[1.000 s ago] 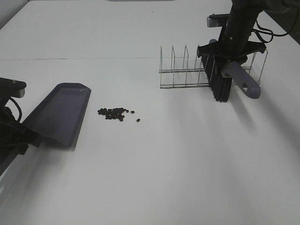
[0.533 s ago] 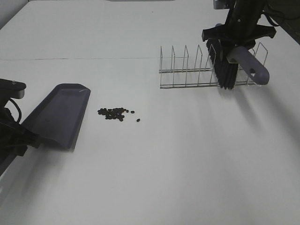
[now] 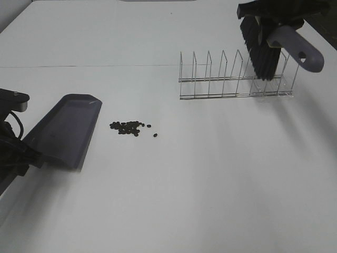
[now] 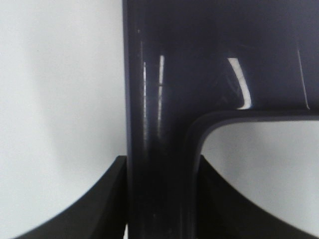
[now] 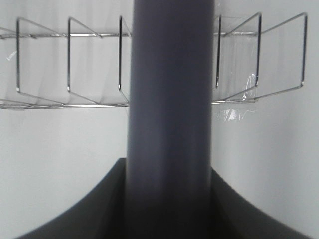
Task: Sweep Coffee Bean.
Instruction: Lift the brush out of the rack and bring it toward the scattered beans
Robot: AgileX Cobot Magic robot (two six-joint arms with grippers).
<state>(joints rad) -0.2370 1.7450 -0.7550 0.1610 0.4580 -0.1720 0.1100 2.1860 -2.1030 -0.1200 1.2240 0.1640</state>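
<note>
High view: the brush (image 3: 262,48) now hangs above the wire rack (image 3: 221,80), higher than a second ago, when its bristles reached down past the rack's base; the right gripper (image 3: 273,15) pinches its handle; the dustpan (image 3: 66,129), clamped by the left gripper (image 3: 21,157), sits where it was; the coffee bean (image 3: 128,127) cluster lies just beside the pan's lip on the white table (image 3: 210,184). Left wrist: fingers (image 4: 107,201) press the pan's handle. Right wrist: fingers (image 5: 99,209) squeeze the grey brush handle; the rack stands behind.

Left arm (image 3: 11,153), lower left: black housing, grey top plate (image 3: 13,99), looped black cable (image 3: 16,124). Right gripper (image 3: 274,11), upper right: black, angular.
</note>
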